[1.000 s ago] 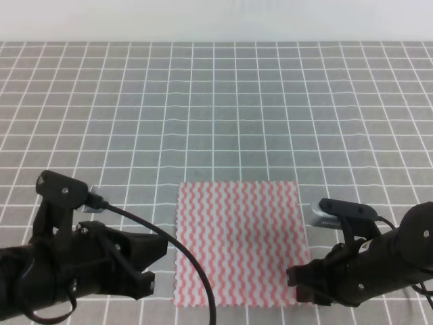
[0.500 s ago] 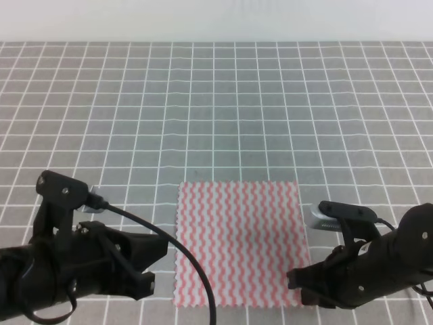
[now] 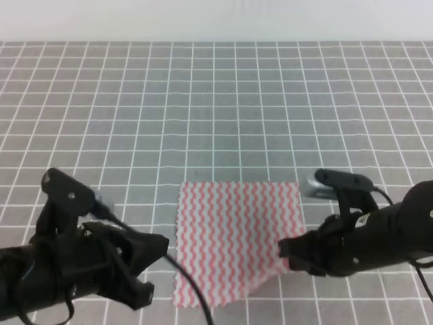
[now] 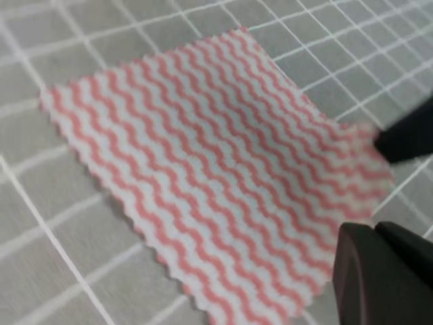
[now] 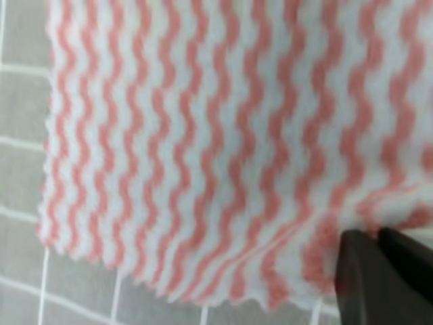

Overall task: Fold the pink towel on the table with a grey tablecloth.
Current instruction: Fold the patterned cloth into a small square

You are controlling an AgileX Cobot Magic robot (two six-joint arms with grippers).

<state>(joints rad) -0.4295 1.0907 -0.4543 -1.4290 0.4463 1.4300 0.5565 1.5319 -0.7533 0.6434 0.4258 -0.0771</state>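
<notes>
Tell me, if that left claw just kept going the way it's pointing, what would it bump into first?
Probably the pink towel. The left gripper points rightward, with the towel's near left edge just ahead of its tip. Height is hard to judge, so it might slide over the cloth and reach the right gripper, which is pinching the lifted corner.

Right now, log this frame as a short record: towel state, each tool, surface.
towel: pink towel mostly flat, near right corner lifted off the cloth
right tool: right tool shut on that lifted corner
left tool: left tool beside the towel's left edge, not touching it; open or shut unclear
surface: table with a grey tablecloth, white grid lines
fold: not yet made
</notes>
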